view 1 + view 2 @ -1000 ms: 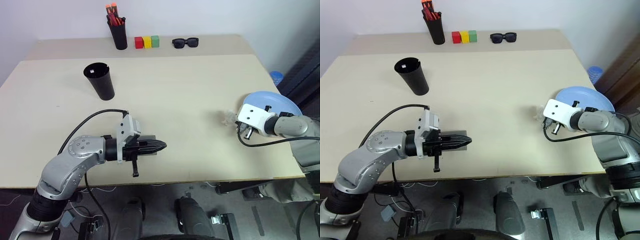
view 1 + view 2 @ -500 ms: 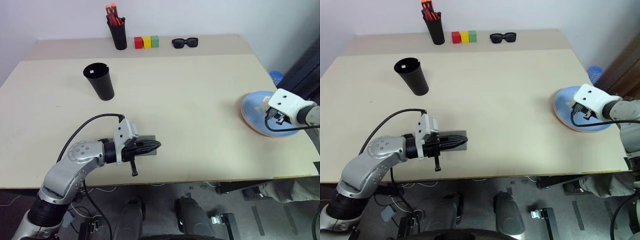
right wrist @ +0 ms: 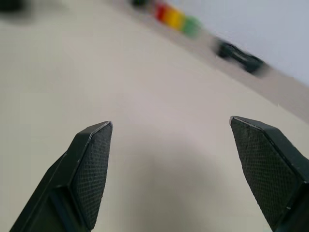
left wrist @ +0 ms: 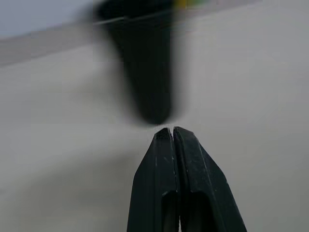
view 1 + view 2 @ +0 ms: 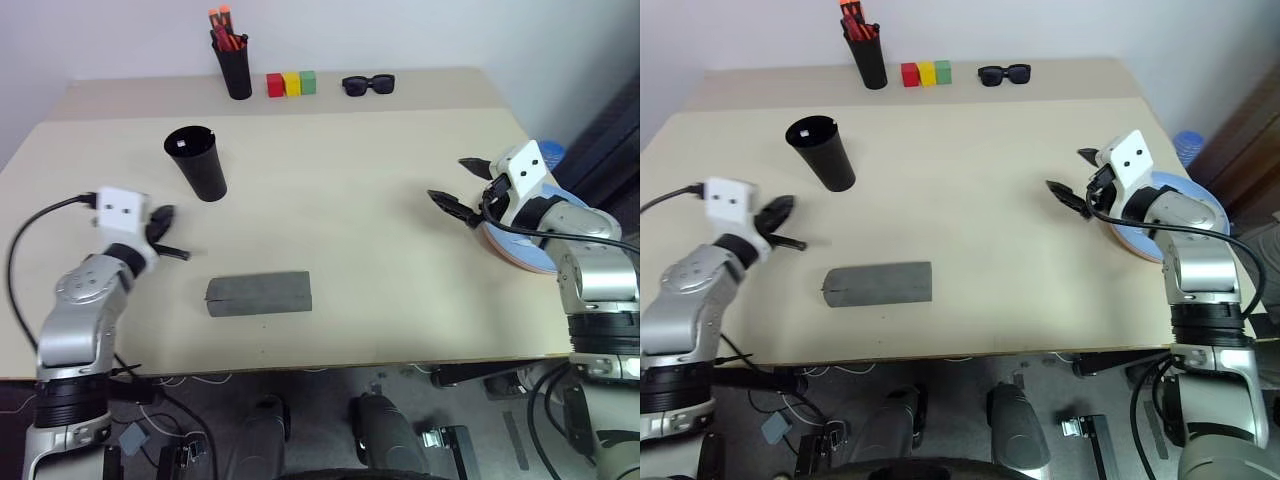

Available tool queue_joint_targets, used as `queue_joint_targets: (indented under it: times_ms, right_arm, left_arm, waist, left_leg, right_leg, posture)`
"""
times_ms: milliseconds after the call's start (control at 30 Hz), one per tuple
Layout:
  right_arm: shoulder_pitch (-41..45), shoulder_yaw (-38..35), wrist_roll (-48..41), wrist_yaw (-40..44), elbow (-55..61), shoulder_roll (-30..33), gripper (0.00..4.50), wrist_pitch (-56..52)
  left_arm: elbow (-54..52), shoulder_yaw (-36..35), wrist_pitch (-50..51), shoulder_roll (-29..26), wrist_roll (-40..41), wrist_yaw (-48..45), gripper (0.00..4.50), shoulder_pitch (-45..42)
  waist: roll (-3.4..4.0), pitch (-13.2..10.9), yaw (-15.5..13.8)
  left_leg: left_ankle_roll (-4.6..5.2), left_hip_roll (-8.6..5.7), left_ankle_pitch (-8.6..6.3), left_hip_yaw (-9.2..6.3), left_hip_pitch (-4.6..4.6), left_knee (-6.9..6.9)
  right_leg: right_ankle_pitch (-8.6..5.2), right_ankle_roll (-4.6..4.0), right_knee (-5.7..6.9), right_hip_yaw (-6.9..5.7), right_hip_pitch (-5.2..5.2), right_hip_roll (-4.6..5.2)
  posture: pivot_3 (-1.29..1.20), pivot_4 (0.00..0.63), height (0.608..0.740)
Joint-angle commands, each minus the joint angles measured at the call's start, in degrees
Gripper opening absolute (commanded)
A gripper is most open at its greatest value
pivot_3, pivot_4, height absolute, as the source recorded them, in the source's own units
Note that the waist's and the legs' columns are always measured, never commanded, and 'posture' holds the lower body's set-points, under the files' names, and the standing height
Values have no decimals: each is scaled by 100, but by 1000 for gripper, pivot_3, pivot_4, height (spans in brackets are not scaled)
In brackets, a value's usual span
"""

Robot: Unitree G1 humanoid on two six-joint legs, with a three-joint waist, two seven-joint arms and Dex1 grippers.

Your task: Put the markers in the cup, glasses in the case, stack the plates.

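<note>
Left end effector [image 5: 160,225] pressed together, empty, near the cup [image 5: 197,162]. Right end effector [image 5: 462,188] spread wide, empty — beside stacked plates [image 5: 520,245]. Case [image 5: 259,294] closed on the desk [image 5: 350,180].

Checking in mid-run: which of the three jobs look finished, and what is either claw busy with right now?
Looks done: the plates sit stacked at the table's right edge, blue over pink, and the grey case lies closed. The glasses are not inside but at the back of the table. In hand: nothing. The right claw is open and empty beside the plates, and the left claw is shut near the black cup. Its contents are not visible, so the markers are unconfirmed.
</note>
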State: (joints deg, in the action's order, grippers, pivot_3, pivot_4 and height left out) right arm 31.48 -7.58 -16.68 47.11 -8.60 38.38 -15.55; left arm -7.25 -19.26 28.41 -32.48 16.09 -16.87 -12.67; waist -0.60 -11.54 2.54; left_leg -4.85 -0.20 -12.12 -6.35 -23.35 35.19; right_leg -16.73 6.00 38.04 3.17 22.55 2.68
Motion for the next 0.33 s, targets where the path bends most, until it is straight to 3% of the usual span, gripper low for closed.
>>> queue_joint_targets:
  times_ms: [33, 333]
  right_arm:
    - [-47, -124, -413, 87, 334, -148, 3940, -340]
    - [-170, 150, -228, 392, 22, -136, 3940, -127]
  left_arm:
    - [-190, -416, 8, 75, -108, 346, 0, 322]
    - [-1011, -514, 385, 355, 18, 588, 0, 684]
  waist:
    - [-4, 1, -60]
    - [-5, 2, -157]
  left_leg:
    - [1, -3, -1, -1, -2, 2]
    - [0, -4, 0, -1, -2, 7]
  right_leg:
    - [0, 0, -4, -2, -2, 4]
    - [1, 0, -4, -4, -3, 2]
  posture:
    - [0, 150, 740]
    - [0, 150, 740]
